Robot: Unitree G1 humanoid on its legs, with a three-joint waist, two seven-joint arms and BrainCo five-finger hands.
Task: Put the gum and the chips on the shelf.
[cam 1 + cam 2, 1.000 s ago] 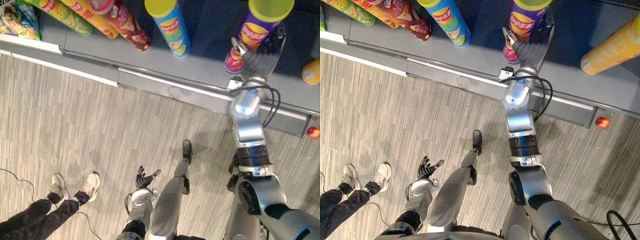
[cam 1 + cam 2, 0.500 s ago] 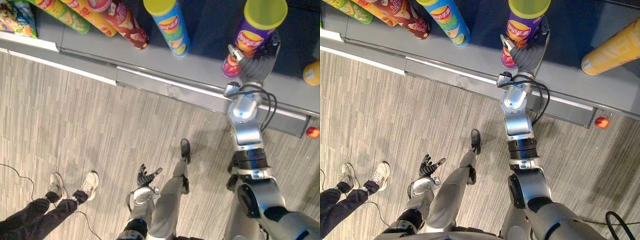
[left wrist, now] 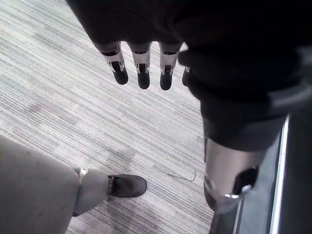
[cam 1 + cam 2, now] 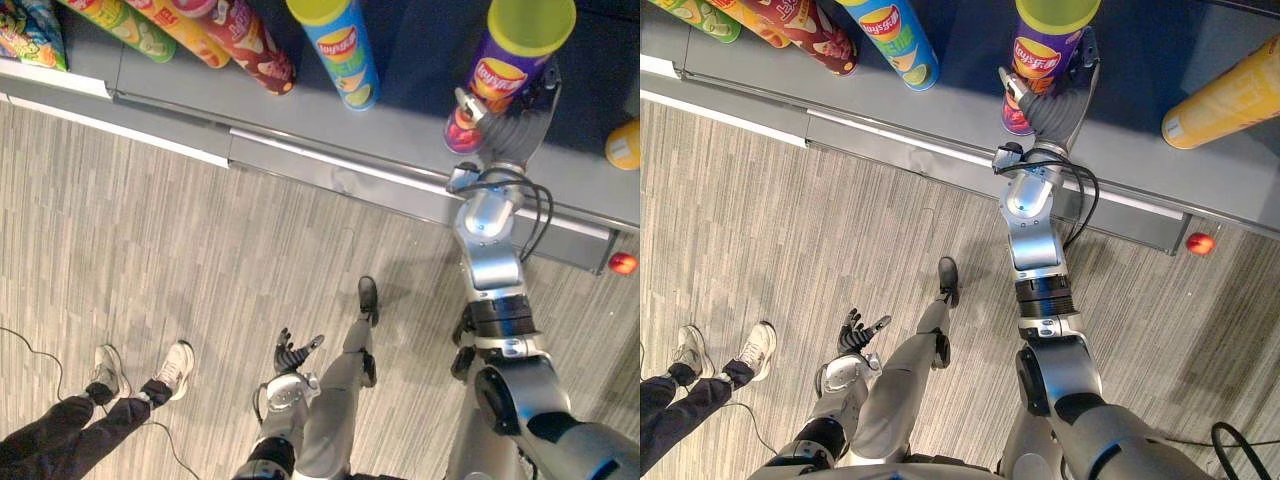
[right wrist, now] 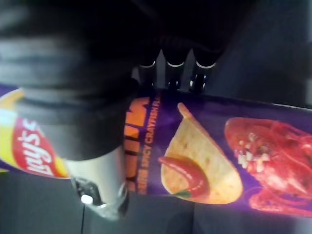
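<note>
Where grey floor (image 4: 200,230) meets shelf (image 4: 400,125), a chips can (image 4: 510,70) stands

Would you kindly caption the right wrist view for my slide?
Right hand curled round the upright purple chips can at the grey shelf.

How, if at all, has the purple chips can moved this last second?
Yes, slightly: the purple chips can in the right hand edged left, away from the yellow can, toward the blue can.
</note>
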